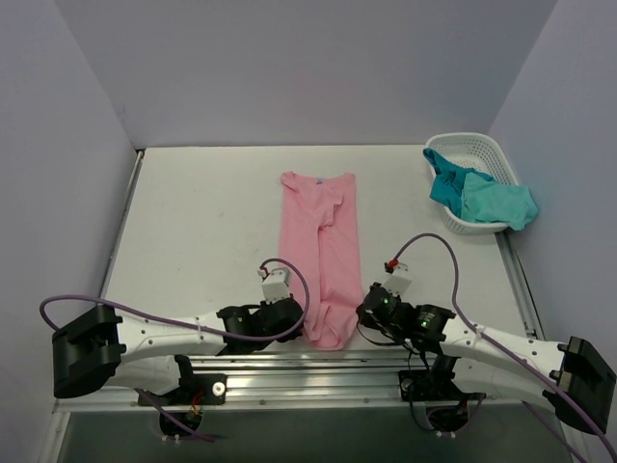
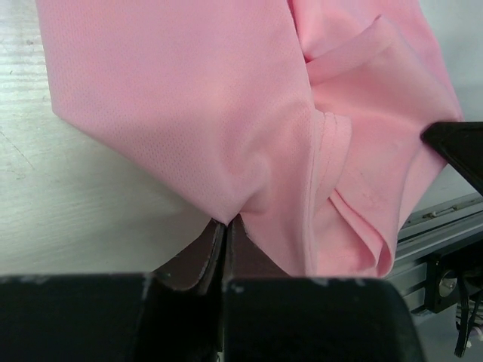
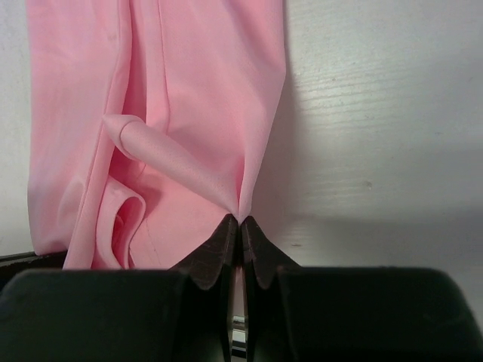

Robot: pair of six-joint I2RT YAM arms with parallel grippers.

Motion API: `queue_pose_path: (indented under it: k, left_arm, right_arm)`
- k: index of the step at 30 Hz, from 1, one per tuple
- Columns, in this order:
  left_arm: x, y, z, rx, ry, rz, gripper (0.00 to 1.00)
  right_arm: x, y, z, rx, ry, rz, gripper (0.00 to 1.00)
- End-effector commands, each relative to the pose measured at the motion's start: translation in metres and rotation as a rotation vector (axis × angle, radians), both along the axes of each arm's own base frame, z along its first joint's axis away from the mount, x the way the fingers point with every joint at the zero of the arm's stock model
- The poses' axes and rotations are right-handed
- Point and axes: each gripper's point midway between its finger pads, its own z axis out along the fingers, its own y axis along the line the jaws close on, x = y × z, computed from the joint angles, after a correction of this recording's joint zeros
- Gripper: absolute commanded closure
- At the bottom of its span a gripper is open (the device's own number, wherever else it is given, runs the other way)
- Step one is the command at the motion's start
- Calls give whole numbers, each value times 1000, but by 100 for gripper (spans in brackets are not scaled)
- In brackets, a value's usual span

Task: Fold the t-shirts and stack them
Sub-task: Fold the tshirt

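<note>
- Counter (image 1: 202, 222) open left of the pink t-shirt (image 1: 323, 241).
- Right side open up to the far-right basket (image 1: 469, 140) with teal t-shirts (image 1: 482, 198).
- Near edge crowded by left tool (image 1: 301, 322) and right tool (image 1: 361, 311).

The top camera hangs high above and behind the arm bases. It looks down and forward over the whole table (image 1: 202, 222), from the near rail (image 1: 308, 371) to the white basket (image 1: 470, 147) at the far right.

Each wrist camera sits just behind its own fingers, low and very close to the tabletop. The one on the left gripper (image 2: 226, 226) looks in from the left at the near end of the pink t-shirt (image 2: 189, 98), with the rail at its right edge. The one on the right gripper (image 3: 240, 220) looks in from the right. All three views share that near end of the pink t-shirt.
</note>
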Motion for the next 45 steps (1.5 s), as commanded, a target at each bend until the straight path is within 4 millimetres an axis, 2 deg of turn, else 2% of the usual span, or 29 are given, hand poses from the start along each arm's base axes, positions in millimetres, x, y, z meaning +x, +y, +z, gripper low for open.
queue_pose_path:
  k: [1,6,7,8,10,12,13,15,16,18,19,21,24,27,28,29,30,31,32,33,34,35,36,37,38,40,41,42,45]
  left_arm:
    - [19,-10,39,-42,-82,7,98]
    - [44,-24,79,-72,-151,-9,98]
    - [48,-25,84,-72,-159,-9,98]
    - [55,-25,89,-80,-163,-1,98]
    - [66,-29,102,-99,-182,-9,98]
    - [79,-28,107,-105,-185,-6,98]
    - [85,-30,117,-120,-196,-2,98]
    - [97,-29,122,-124,-201,5,98]
    - [102,-30,128,-135,-209,9,98]
    - [114,-28,129,-144,-206,17,98]
    - [118,-29,131,-153,-209,21,98]
    - [133,-23,126,-150,-198,43,98]
    - [149,-26,119,-165,-181,35,98]
    - [174,-24,113,-168,-179,56,98]
    - [185,-21,111,-171,-184,71,98]
    - [192,-23,99,-158,-162,70,98]
    - [199,-24,99,-160,-162,72,98]
    - [211,-19,96,-166,-161,86,98]
    - [216,-22,78,-157,-119,69,98]
    - [230,-29,88,-191,-149,65,98]
    - [237,-30,82,-189,-141,59,98]
    - [246,-30,61,-178,-98,53,98]
    - [259,-35,66,-193,-116,46,98]
    - [265,-39,60,-203,-105,23,98]
    - [274,-38,38,-192,-68,20,98]
    - [281,-49,32,-234,-52,-34,98]
    - [289,-53,21,-244,-39,-47,98]
    - [295,-55,23,-271,-46,-69,98]
    - [307,-57,10,-270,-37,-91,98]
  right_arm:
    - [18,-3,23,-44,-67,-53,100]
    - [37,5,42,-90,-112,-42,100]
    - [41,6,40,-114,-109,-42,100]
    - [47,11,48,-109,-124,-43,100]
    - [55,12,47,-142,-123,-35,100]
    - [67,17,56,-139,-138,-43,100]
    - [71,17,53,-166,-132,-37,100]
    - [84,19,61,-167,-146,-51,100]
    - [88,19,59,-182,-139,-53,100]
    - [101,21,68,-181,-151,-51,100]
    - [110,17,65,-194,-140,-70,100]
    - [120,17,67,-198,-140,-65,100]
    - [143,17,70,-207,-136,-77,100]
    - [163,19,68,-215,-121,-84,100]
    - [168,21,62,-222,-105,-82,100]
    - [178,23,66,-207,-118,-94,100]
    - [183,23,63,-205,-110,-97,100]
    - [187,25,52,-217,-84,-92,100]
    - [196,24,54,-212,-87,-105,100]
    - [199,25,49,-212,-74,-108,100]
    - [203,25,39,-219,-52,-112,100]
    - [206,28,35,-212,-47,-111,100]
    - [210,29,28,-217,-31,-114,100]
    - [213,30,26,-215,-28,-119,100]
    - [215,31,24,-215,-29,-122,100]
    - [220,32,16,-221,-15,-128,100]
    - [222,30,14,-223,-11,-136,100]
    - [224,30,12,-224,-8,-140,100]
    - [228,25,4,-234,8,-158,100]
